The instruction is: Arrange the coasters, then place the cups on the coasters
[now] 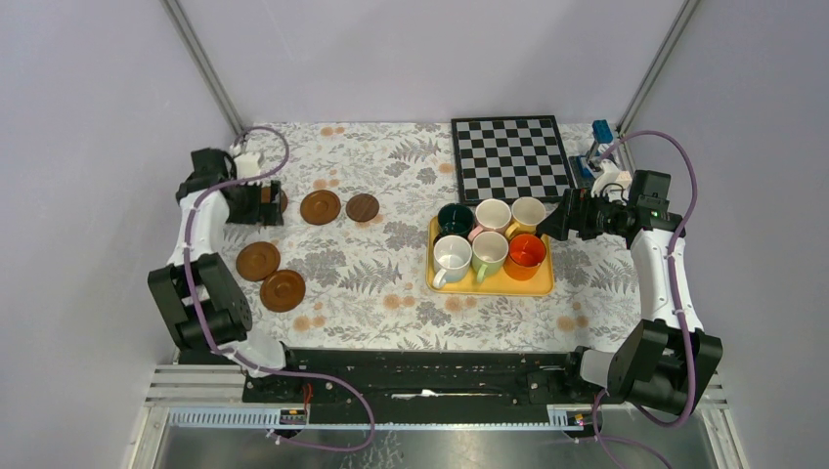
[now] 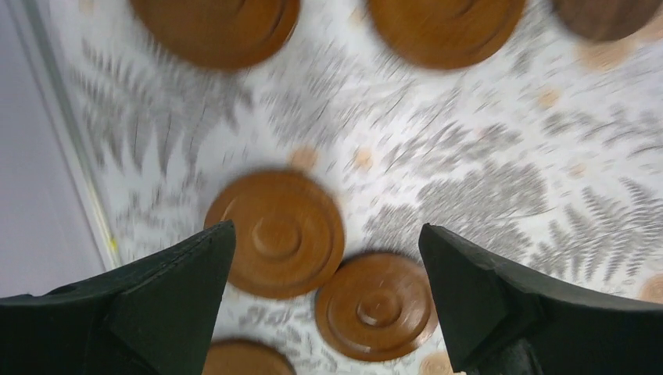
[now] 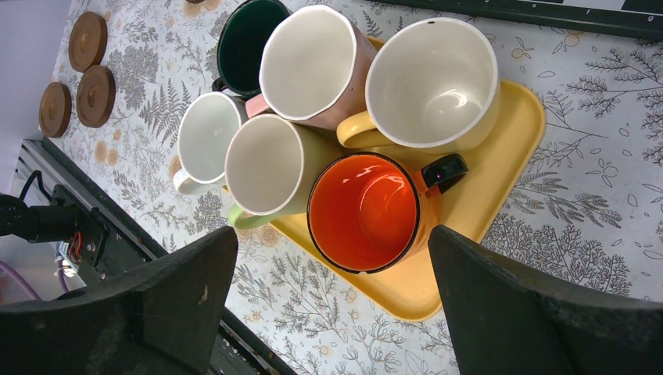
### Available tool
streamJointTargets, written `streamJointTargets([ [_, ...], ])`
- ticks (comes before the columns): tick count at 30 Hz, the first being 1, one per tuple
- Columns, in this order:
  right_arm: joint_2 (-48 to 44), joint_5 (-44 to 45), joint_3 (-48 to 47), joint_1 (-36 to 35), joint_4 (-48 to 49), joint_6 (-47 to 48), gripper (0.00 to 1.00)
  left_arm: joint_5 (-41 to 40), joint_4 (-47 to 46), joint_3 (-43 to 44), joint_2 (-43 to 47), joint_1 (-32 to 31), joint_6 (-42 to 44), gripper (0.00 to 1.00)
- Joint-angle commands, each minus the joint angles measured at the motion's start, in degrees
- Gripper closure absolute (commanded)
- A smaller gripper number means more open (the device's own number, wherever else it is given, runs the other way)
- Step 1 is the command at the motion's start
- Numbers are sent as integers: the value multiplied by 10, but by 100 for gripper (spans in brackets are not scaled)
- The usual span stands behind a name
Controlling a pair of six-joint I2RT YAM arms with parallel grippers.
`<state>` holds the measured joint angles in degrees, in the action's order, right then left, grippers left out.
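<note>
Left claw (image 2: 327,234) wide open, nothing between its jaws, raised above the left side of the floral tabletop (image 1: 391,293) and looking down on the coasters (image 1: 320,206). Through its blurred wrist camera: two brown discs beyond the fingertips, edge to edge or very nearly, three more along the top of the view, a sixth cut off at the bottom. From overhead: a brown coaster and a darker coaster (image 1: 362,207) side by side but apart at mid-table, another pair (image 1: 258,261) nearer the arm bases, one more half hidden behind the claw. Right claw (image 3: 332,234) equally wide open and empty, just beside the right end of the yellow tray (image 1: 489,286), tips toward the orange cup (image 3: 363,211) with its black handle, no contact visible. All six cups (image 1: 489,254) upright on the tray, packed close in two rows of three: dark green cup (image 1: 455,218), pink cup (image 1: 492,215) and cream-yellow cup (image 1: 528,213) at the back; white cup (image 1: 452,256), light green and orange in front. Cups and coasters well apart, tray to the right, discs to the left. Chessboard (image 1: 510,156) flat at the far edge behind the tray.
</note>
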<state>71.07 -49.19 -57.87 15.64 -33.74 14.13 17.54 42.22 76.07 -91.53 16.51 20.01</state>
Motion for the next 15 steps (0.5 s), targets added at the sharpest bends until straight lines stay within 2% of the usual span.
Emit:
streamJointTargets([
  [1,-13,-19,-1,-2,7,7,0,-60,-6,-85,52,35,-24,1],
  [7,-5,-21,-4,-2,6,5,0,-89,-54,-198,102,60,14,4],
  [15,10,-2,-18,-2,-1,-1,1,-113,-101,-259,109,66,28,7],
])
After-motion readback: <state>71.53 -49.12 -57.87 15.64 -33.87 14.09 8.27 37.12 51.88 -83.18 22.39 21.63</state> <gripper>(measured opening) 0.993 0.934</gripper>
